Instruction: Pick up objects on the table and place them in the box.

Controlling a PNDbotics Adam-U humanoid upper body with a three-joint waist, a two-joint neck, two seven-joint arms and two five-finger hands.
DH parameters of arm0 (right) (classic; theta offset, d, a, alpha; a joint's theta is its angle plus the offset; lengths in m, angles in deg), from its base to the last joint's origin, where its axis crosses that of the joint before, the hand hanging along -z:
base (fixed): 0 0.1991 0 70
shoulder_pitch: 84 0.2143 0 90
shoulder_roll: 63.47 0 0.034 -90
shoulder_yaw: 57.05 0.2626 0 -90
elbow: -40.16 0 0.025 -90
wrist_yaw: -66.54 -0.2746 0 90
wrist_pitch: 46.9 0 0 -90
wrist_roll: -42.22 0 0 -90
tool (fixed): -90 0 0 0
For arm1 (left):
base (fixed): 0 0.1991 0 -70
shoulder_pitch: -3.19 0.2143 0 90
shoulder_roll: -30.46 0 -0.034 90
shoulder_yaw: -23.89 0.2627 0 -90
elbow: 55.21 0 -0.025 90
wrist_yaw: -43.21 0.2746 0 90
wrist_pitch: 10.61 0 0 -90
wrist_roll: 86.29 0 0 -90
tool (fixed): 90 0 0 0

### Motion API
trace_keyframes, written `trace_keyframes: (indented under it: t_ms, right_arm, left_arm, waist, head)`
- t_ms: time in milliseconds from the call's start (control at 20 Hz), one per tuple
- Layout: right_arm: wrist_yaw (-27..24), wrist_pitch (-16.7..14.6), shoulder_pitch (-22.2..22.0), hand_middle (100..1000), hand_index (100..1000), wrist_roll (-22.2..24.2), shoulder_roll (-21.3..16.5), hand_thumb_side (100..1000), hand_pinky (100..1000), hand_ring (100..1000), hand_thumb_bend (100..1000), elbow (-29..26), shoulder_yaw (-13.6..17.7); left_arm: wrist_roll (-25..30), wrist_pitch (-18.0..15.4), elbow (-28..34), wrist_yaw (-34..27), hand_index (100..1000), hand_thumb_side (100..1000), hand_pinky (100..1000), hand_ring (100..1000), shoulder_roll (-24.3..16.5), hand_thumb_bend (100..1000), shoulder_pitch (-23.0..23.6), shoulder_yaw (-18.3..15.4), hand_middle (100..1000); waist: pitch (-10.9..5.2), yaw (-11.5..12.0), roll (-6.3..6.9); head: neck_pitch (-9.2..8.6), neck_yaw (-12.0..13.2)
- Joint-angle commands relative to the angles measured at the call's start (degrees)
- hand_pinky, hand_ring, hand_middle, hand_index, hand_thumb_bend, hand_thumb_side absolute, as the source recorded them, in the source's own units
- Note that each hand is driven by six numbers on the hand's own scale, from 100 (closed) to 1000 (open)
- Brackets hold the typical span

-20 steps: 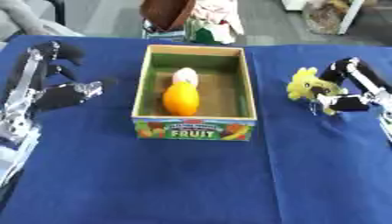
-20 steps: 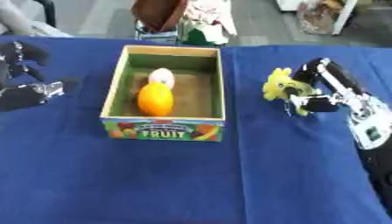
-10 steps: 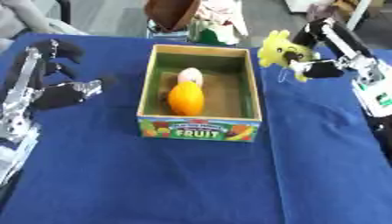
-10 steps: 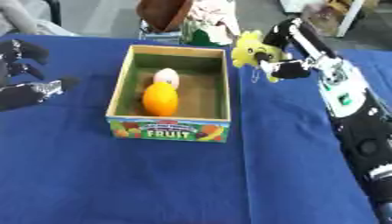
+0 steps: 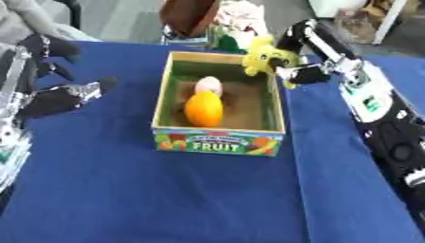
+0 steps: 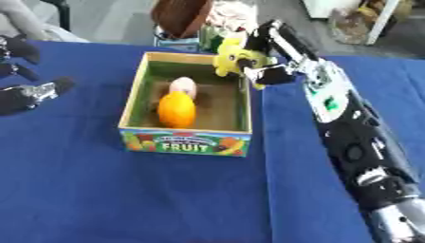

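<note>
A cardboard fruit box (image 5: 219,141) stands mid-table on the blue cloth, open at the top. Inside lie an orange fruit (image 5: 203,108) and behind it a pale pink egg-shaped thing (image 5: 208,85). My right hand (image 5: 300,52) is shut on a yellow bunch-like toy (image 5: 262,58) and holds it in the air over the box's far right corner. My left hand (image 5: 51,92) hovers to the left of the box, fingers relaxed, holding nothing.
Beyond the table's far edge are a brown bowl-like thing (image 5: 189,15) and some colourful items (image 5: 235,28). The blue tablecloth (image 5: 166,194) stretches in front of the box.
My right hand has carried the yellow toy a little higher and leftward, to above the box's far right corner. The camera has shifted a little.
</note>
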Motion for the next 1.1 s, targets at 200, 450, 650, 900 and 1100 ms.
trace_keyframes:
  t_ms: [200,450,650,900,1100]
  right_arm:
    - [3.6,0.4,1.7,184,277,-1.3,1.2,100,431,451,160,1.0,1.1]
    - [6.6,1.6,1.2,187,281,-2.0,4.2,100,431,453,162,2.5,1.6]
    - [8.2,1.2,1.1,412,529,-2.3,5.0,100,499,586,314,2.8,1.3]
    - [9.9,0.6,0.7,588,726,-2.4,5.0,100,564,705,387,2.5,1.1]
    - [9.5,0.4,0.2,591,746,-3.1,4.1,100,565,709,385,1.9,1.2]
  left_arm:
    - [0.3,-0.2,1.2,-0.5,588,240,483,693,-0.4,836,-1.3,-0.3,457]
    - [0.5,-0.2,1.2,-0.7,588,241,484,693,0.2,836,-1.7,-0.1,457]
    - [0.5,-0.2,1.1,-0.7,587,241,483,694,0.3,836,-1.7,-0.1,456]
    - [0.4,-0.2,0.8,-0.6,587,241,483,694,0.4,836,-1.4,-0.1,456]
    - [0.3,-0.2,0.5,-0.6,586,241,482,694,0.3,836,-1.1,-0.3,455]
  waist:
    - [-1.35,0.4,0.29]
    - [-1.18,1.1,0.49]
    - [-1.13,1.2,0.52]
    - [-1.15,1.0,0.47]
    - [-1.1,0.7,0.43]
  head:
    - [-0.67,-0.6]
    - [-0.66,-1.4]
    - [-0.66,-1.4]
    - [-0.71,-1.2]
    - [-0.86,-0.8]
